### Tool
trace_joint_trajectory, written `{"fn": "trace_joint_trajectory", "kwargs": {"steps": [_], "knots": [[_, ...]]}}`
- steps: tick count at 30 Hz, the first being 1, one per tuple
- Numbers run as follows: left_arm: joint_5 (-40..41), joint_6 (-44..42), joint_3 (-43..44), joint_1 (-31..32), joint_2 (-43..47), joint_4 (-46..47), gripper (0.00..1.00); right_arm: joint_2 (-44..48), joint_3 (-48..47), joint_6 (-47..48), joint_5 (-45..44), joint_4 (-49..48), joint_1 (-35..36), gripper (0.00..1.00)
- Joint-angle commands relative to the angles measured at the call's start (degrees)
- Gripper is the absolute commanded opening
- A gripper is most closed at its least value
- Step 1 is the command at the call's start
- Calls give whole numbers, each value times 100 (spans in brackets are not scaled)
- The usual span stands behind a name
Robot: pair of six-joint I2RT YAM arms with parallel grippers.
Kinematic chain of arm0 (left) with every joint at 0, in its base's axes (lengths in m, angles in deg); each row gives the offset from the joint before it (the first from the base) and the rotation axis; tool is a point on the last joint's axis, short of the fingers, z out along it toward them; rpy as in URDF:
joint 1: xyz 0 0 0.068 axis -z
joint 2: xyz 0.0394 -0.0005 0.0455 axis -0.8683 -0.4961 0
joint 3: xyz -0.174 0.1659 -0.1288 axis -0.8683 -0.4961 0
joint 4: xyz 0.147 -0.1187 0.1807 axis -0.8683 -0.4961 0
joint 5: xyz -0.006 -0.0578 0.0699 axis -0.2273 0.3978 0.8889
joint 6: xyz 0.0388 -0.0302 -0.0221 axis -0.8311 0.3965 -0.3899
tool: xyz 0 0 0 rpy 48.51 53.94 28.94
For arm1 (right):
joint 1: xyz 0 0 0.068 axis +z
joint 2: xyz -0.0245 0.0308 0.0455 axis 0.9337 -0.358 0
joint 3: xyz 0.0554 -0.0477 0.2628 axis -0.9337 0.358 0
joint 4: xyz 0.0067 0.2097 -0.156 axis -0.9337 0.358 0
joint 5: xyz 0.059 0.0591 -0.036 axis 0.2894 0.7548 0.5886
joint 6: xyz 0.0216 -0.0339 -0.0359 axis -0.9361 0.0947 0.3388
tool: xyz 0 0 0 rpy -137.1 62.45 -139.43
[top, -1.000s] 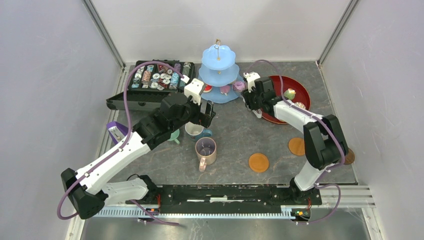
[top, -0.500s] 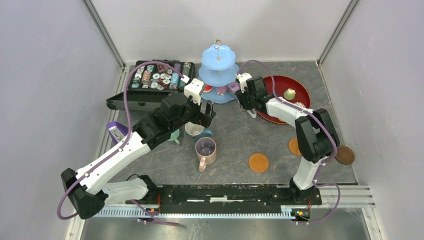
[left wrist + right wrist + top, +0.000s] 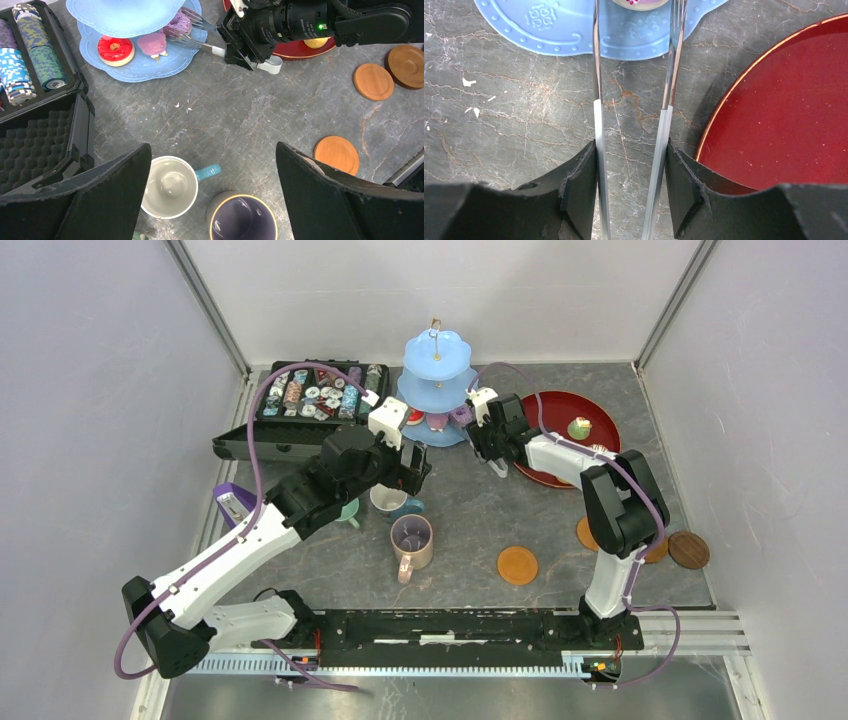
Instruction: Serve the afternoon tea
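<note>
The pale-blue three-tier stand (image 3: 438,360) is at the back centre. My right gripper (image 3: 631,150) is shut on metal tongs (image 3: 669,90), whose tips reach over the bottom tier (image 3: 559,25). A purple pastry (image 3: 178,24) sits between the tips. Beside it on that tier lie a red doughnut (image 3: 115,50) and a pink pastry (image 3: 151,44). My left gripper (image 3: 212,150) hangs open, with nothing in it, above the white-and-blue mug (image 3: 170,186) and the tall pink-purple mug (image 3: 243,220). The mint green mug (image 3: 349,510) is mostly hidden under the left arm.
A red tray (image 3: 590,410) right of the stand holds three more pastries (image 3: 579,427). Brown coasters (image 3: 517,565) lie front right, another (image 3: 592,532) beside the right arm, and a darker one (image 3: 688,549) by the right edge. A black case (image 3: 310,390) of poker chips sits open at back left.
My right arm has moved slightly left and down, holding the purple pastry in the tongs at the stand's bottom tier. The left arm has not moved.
</note>
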Motion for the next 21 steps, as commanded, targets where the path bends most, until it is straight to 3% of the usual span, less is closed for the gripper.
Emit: {"fn": "trace_joint_trajectory", "kwargs": {"steps": [1, 7, 21], "knots": [[12, -168, 10, -25, 25, 212, 100, 18, -182, -15, -162, -430, 34, 39], [-8, -156, 10, -25, 9, 214, 100, 136, 103, -17, -135, -656, 40, 48], [-6, -151, 1, -25, 11, 213, 100, 206, 528, -98, -44, -1162, 35, 57]]}}
